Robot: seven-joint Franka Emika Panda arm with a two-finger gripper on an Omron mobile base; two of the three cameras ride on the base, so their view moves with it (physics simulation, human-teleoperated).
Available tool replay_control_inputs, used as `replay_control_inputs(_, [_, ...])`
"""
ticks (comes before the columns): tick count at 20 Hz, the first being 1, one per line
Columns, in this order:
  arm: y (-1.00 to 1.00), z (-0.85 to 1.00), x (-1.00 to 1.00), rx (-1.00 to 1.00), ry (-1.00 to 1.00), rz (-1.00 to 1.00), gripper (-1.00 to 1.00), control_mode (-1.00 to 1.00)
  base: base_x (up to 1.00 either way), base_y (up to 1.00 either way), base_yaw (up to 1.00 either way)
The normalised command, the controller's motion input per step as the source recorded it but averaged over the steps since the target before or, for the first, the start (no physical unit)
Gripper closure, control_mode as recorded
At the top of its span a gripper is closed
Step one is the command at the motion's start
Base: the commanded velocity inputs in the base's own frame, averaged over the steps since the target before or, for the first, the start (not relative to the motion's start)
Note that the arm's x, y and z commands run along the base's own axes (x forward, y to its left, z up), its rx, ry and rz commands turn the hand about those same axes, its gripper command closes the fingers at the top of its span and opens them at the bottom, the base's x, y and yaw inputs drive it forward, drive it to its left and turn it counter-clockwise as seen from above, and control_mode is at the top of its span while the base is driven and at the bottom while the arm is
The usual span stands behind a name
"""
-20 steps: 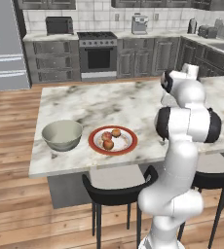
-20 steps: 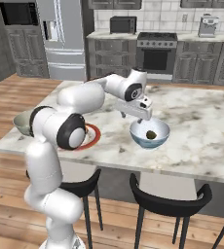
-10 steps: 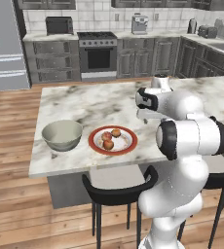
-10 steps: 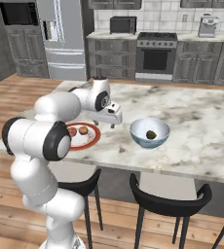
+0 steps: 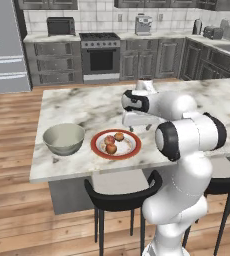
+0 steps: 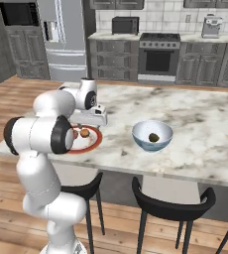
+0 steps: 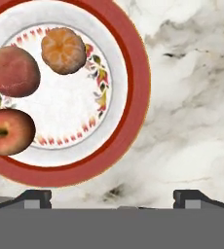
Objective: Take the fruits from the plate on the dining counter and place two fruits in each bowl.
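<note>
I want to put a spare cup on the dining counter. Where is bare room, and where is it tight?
Free: the marble between the plate and the blue bowl, and right of that bowl. Tight: the grey bowl sits close beside the plate, whose left half holds three fruits.

- A red-rimmed plate (image 7: pixel 133 73) sits on the marbled counter (image 7: pixel 192 97).
- Three fruits lie on it: an orange one (image 7: pixel 63 50), a reddish-brown one (image 7: pixel 12 71), a red apple (image 7: pixel 9 131).
- Two dark fingertips (image 7: pixel 33 198) stand wide apart, holding nothing.

The marble dining counter (image 5: pixel 87 107) is holding a red-rimmed plate (image 5: pixel 116 144) near the front edge, a grey bowl (image 5: pixel 63 139) sitting just beside it, and a bluish bowl (image 6: pixel 152 135) sitting well apart.
</note>
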Motion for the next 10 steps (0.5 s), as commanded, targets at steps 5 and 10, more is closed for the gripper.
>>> replay_control_inputs(5, [0.61,-0.39,0.21,0.0,0.12,0.09,-1.0,-1.0,0.0,0.0,0.0])
replay_control_inputs(10, [0.79,-0.4,-0.12,0.0,0.17,0.07,-1.0,-1.0,0.0,0.0,0.0])
